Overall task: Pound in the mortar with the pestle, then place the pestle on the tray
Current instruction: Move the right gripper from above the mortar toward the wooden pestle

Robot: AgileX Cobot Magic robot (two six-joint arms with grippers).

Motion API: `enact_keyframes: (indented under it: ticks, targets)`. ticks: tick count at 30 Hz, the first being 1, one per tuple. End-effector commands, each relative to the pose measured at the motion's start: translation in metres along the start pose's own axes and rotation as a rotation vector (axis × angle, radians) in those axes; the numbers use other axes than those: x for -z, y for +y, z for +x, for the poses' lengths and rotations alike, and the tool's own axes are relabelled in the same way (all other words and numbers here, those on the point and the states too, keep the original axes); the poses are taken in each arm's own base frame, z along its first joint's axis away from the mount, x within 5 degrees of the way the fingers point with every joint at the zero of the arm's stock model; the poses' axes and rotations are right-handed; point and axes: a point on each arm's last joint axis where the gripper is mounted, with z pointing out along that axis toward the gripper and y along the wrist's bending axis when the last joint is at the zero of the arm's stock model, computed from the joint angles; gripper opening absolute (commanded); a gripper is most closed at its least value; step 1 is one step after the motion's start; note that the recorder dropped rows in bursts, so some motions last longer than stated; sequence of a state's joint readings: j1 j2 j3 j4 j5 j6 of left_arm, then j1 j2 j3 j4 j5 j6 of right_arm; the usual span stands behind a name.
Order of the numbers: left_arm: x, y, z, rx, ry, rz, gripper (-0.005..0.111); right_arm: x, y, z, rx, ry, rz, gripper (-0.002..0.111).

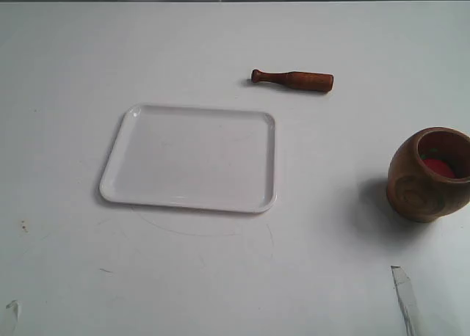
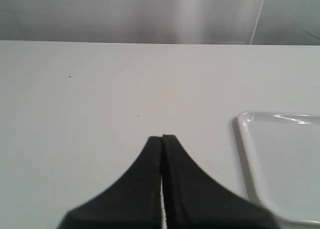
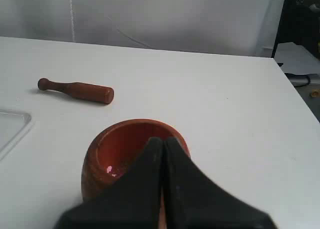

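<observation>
The brown wooden mortar (image 1: 429,174) stands at the right edge of the exterior view with something red inside; the right wrist view shows it (image 3: 107,156) just beyond my right gripper (image 3: 163,140), which is shut and empty. The reddish-brown pestle (image 1: 292,79) lies flat on the table behind the tray, knob end pointing left; the right wrist view also shows the pestle (image 3: 76,90). The white tray (image 1: 191,158) sits in the middle, empty. My left gripper (image 2: 162,138) is shut on nothing, over bare table beside the tray's corner (image 2: 245,121). Neither gripper shows in the exterior view.
The white table (image 1: 66,64) runs to a grey back wall (image 2: 125,14). A strip of tape (image 1: 405,296) lies near the front right, and a small scuff (image 1: 12,310) at the front left. The table's right edge (image 3: 295,89) shows in the right wrist view.
</observation>
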State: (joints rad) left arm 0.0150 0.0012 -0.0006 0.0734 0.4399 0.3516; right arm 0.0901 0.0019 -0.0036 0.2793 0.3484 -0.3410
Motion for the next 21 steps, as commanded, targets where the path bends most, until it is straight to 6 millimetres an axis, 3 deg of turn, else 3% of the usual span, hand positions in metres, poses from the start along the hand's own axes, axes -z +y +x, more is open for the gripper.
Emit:
enact_keyframes:
  ticks: [1, 4, 8, 15, 21]
  targets:
    - [0.0, -0.001, 0.0, 0.012, -0.007, 0.008, 0.0, 0.0, -0.001, 0.001, 0.006, 0.0, 0.009, 0.0]
    - [0.0, -0.001, 0.0, 0.012, -0.007, 0.008, 0.0, 0.0, -0.002, -0.001, 0.025, -0.017, 0.021, 0.0]
    - [0.0, -0.001, 0.0, 0.012, -0.007, 0.008, 0.0, 0.001, -0.006, -0.015, -0.02, -0.182, 0.066, 0.0]
    - [0.0, -0.001, 0.0, 0.012, -0.007, 0.008, 0.0, 0.016, -0.026, -0.044, -0.461, -0.589, 0.18, 0.0]
    - [0.0, -0.001, 0.0, 0.012, -0.007, 0.008, 0.0, 0.023, -0.035, -0.049, -0.642, -0.715, 0.203, 0.0]
